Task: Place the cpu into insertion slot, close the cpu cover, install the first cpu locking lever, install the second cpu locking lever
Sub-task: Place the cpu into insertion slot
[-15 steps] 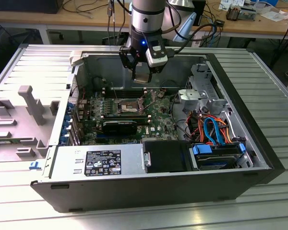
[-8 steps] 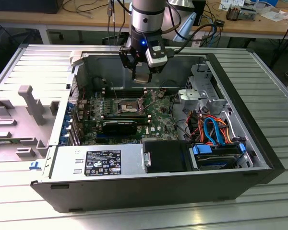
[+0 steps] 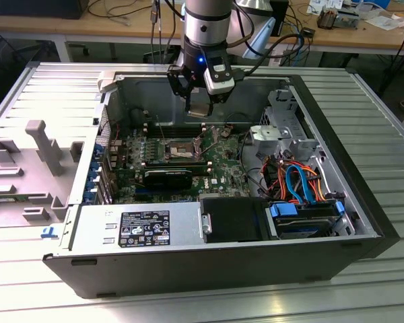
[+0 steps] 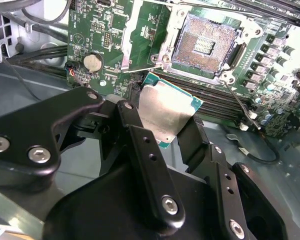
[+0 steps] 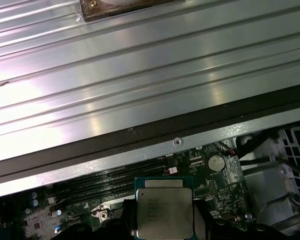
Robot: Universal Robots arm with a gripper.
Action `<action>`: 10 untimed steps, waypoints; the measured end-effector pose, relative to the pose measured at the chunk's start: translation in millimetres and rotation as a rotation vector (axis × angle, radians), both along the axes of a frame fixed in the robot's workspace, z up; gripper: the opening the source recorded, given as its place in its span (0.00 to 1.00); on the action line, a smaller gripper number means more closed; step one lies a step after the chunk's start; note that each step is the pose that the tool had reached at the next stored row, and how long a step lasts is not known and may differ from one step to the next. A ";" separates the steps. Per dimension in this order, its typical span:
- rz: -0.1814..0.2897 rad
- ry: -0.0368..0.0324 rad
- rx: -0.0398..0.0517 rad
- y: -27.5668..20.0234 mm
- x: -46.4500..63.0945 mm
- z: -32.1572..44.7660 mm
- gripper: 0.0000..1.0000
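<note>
**Chip [image 4: 165, 112] held over bare socket [image 4: 205, 42]**

Pincer [image 3: 200, 106] is at the upper centre of the exterior view, above the far part of the open computer case [image 3: 188, 269]. The case lies on its side on the slatted metal counter [image 3: 384, 114]. The pincer is closed on the chip, clamping two opposite edges. The chip's silvery top faces the camera in both wrist views. It hangs in the air, well apart from the green board [image 3: 222, 168].

In the exterior view the socket is below the pincer and slightly toward the frame's left. Its tan contacts are exposed. The cover [image 4: 128, 40] is swung open and lies just beside the socket. A thin wire lever [image 4: 242, 107] angles away from one socket corner.
</note>
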State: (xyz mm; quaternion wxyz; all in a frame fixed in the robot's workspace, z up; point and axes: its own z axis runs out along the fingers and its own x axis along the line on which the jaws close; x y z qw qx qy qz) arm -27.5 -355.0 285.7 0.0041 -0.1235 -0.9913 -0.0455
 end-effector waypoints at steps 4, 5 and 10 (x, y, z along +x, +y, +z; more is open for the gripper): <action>-0.005 0.0000 0.0000 0.0 0.0 0.0 0.54; -0.006 0.0000 0.0000 0.0 0.0 0.0 0.54; -0.011 0.0000 0.0000 0.0 0.0 -0.1 0.54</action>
